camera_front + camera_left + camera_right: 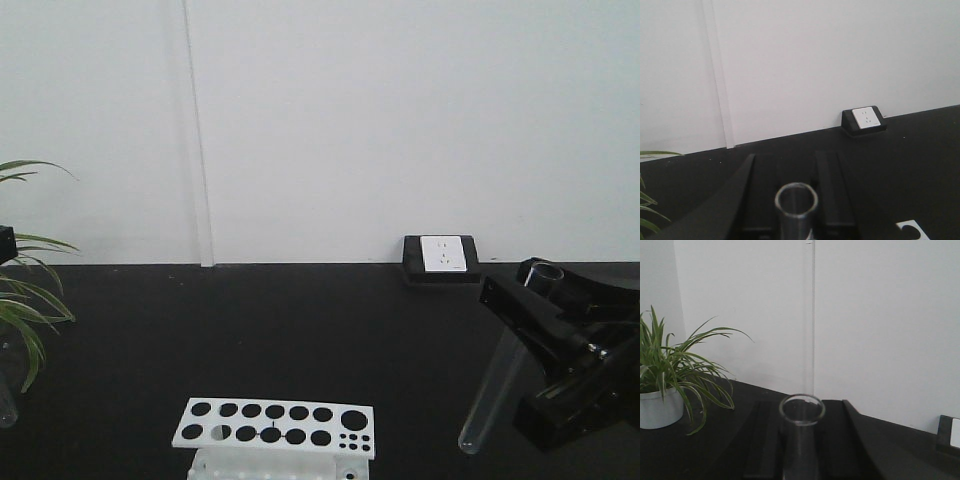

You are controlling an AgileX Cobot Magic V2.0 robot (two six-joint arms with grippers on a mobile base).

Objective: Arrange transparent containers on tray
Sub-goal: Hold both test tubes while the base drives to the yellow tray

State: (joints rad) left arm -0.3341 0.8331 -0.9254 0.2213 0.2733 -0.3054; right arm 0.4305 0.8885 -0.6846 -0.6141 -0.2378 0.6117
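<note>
The first test tube (497, 385) is hanging tilted at the right of the scene, its open rim leaning up and to the right and its round bottom pointing down and to the left over the black bench (300, 330). The right tool (802, 403) is clamping it near the rim, with the two black fingers (765, 440) sitting narrowly apart on either side of the glass. The second test tube (795, 225) is showing mostly in the left wrist view, where it is standing upright with its rim towards the camera. The left tool (788, 156) is gripping it the same way, one finger lying close along each side. A white rack (260, 422) with round black holes is sitting at the near middle of the bench, left of the first tube. A wall socket (443, 254) is resting at the far edge against the white wall (400, 120). A green plant (25, 300) is spreading its leaves at the far left.
</note>
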